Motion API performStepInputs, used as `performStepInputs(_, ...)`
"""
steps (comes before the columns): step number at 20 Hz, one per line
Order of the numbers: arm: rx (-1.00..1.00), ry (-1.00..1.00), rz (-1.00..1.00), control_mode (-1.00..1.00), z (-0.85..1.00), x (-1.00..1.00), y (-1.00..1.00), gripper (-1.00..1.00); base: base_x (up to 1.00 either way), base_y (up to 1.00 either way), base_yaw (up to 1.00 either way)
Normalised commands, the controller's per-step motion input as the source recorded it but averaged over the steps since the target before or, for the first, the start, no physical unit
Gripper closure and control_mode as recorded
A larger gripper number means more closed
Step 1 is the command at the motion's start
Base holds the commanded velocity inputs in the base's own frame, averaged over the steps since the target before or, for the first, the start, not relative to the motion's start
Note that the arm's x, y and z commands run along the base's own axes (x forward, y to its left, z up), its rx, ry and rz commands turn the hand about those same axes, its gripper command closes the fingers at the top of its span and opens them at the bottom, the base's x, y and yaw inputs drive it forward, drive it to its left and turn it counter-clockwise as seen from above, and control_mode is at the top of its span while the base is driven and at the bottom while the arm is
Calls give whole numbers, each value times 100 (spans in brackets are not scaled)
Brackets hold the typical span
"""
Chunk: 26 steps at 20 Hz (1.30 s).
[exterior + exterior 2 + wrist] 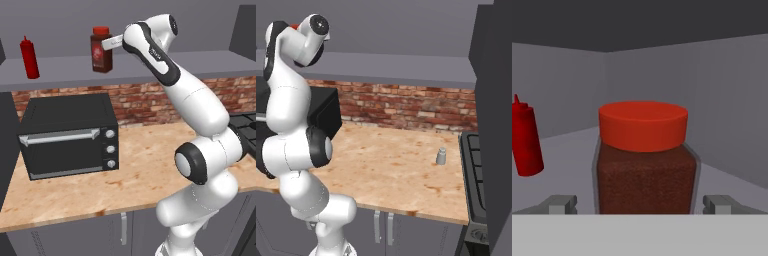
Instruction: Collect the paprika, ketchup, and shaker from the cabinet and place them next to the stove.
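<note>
A red brick wall runs behind a long wooden counter (150, 170). On the grey cabinet (60, 70) shelf stand two things: one ketchup (29, 57) bottle and one paprika (101, 50) jar. The fingers (559, 204) are wide apart, one on each side of the paprika, holding nothing. One small shaker (441, 156) sits on the counter near the stove (476, 170), which is cut off at the edge. One black toaster oven (70, 135) sits below the shelf.

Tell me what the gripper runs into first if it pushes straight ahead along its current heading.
Most likely the paprika: it stands dead centre between the fingers of the open gripper, on the cabinet. The ketchup sits well off to one side.
</note>
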Motion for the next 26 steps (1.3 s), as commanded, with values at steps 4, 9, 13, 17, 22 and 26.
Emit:
performStepInputs(4, 0, 0, 5, -100, 0, 18, 0, -100, 0, 0, 0)
performStepInputs(9, 0, 0, 6, -100, 0, 18, -5, -100, 0, 0, 0)
performStepInputs(13, 0, 0, 7, -100, 0, 6, -2, -100, 0, 0, 0)
performStepInputs(17, 0, 0, 6, -100, 0, 7, 0, -100, 0, 0, 0)
performStepInputs(22, 0, 1, 4, -100, 0, 10, 0, -100, 0, 0, 0)
performStepInputs(26, 0, 3, 4, -100, 0, 11, 0, -100, 0, 0, 0)
